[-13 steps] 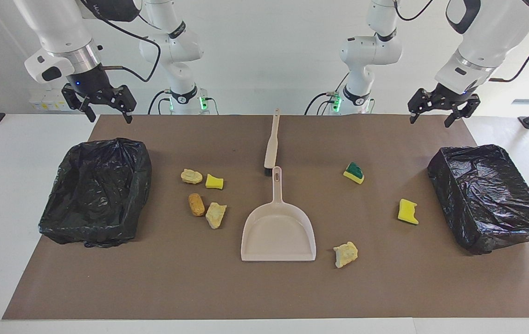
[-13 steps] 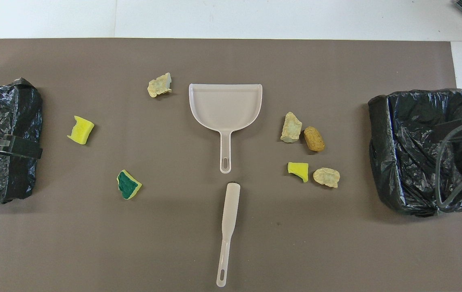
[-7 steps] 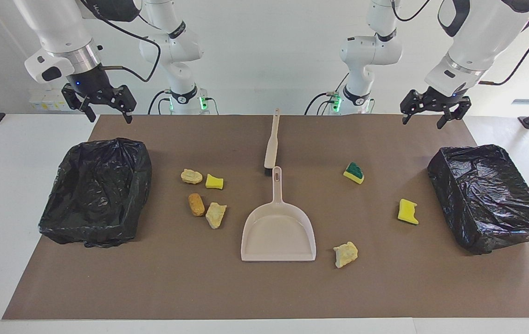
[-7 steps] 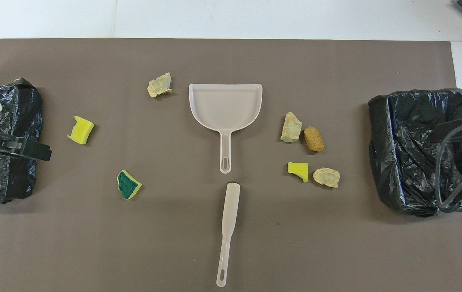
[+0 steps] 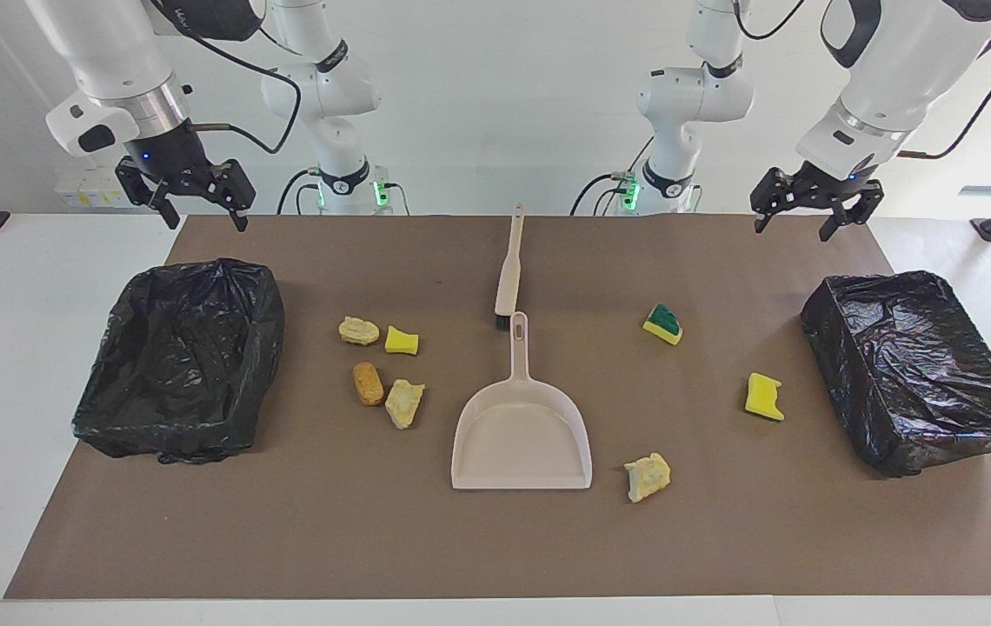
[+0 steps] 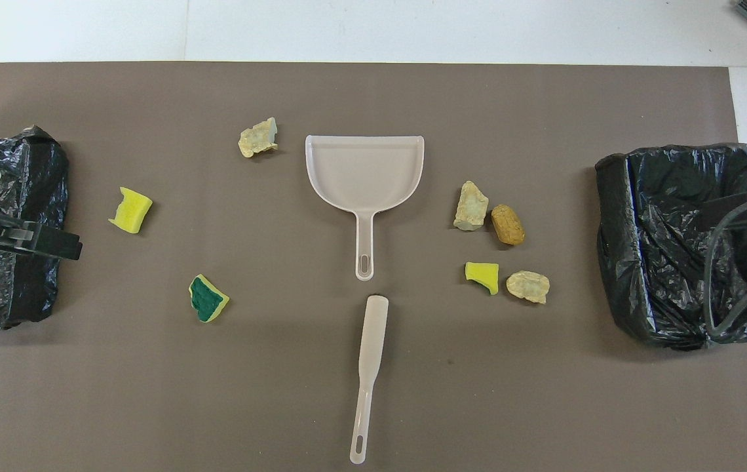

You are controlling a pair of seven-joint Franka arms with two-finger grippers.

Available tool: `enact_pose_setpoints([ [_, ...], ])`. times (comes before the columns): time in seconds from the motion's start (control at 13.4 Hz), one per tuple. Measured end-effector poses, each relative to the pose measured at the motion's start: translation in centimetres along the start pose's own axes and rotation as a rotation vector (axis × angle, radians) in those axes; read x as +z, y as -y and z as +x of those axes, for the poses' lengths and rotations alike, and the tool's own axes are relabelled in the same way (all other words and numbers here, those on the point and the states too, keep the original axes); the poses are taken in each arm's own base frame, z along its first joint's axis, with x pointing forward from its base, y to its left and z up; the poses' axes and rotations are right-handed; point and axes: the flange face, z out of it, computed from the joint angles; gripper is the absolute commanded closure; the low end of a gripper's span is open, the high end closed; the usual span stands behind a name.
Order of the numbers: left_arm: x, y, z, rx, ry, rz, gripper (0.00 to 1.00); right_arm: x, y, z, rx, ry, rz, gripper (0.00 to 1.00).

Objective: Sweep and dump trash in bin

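While both arms hang up near the robots' edge of the brown mat [image 5: 304, 539], nothing is gripped: left gripper [image 5: 811, 216] open, over the mat's corner by the bin [image 5: 921, 369] at the left arm's end; right gripper [image 5: 197, 200] open, over the corner by the other bin [image 5: 182, 361].

All seven bits of trash sit loose on the mat. Four cluster [image 5: 382, 369] toward the right arm's end. Three are spread toward the left arm's end: green-topped wedge [image 5: 663, 323], yellow sponge bit [image 5: 763, 396], pale chunk [image 5: 648, 476].

Brush [image 5: 508, 269] and dustpan [image 5: 522, 435] lie mid-table in one line. Brush's long axis runs straight away from the robots, handle end nearest them, bristles just beside the dustpan handle tip. Dustpan mouth faces away from the robots.

Both grippers look about equally far from the brush; likely next step is a reach inward and down to its handle.
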Motion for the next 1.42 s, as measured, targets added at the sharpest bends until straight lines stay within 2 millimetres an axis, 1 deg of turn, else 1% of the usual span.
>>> enact_pose_setpoints([
  [0.15,0.4,-0.6,0.3,0.012,-0.027,-0.001,0.00,0.0,0.0,0.0,0.000,0.000,0.000,0.00],
  [0.3,1.5,-2.3,0.6,0.039,-0.080,-0.014,0.00,0.0,0.0,0.0,0.000,0.000,0.000,0.00],
  [0.45,3.3,-4.9,0.1,0.082,-0.123,-0.024,0.00,0.0,0.0,0.0,0.000,0.000,0.000,0.00],
  [0.75,7.3,-13.0,-1.3,0.232,-0.126,-0.030,0.00,0.0,0.0,0.0,0.000,0.000,0.000,0.00],
  [0.89,9.8,-17.0,-2.2,0.303,-0.115,-0.032,0.00,0.0,0.0,0.0,0.000,0.000,0.000,0.00],
  [1.04,12.2,-20.7,-3.4,0.333,-0.106,-0.036,0.00,0.0,0.0,0.0,0.000,0.000,0.000,0.00],
  [1.27,15.8,-27.0,-6.3,0.331,-0.107,-0.045,0.00,0.0,0.0,0.0,0.000,0.000,0.000,0.00],
  [1.42,18.7,-30.6,-8.7,0.312,-0.114,-0.055,0.00,0.0,0.0,0.0,0.000,0.000,0.000,0.00],
])
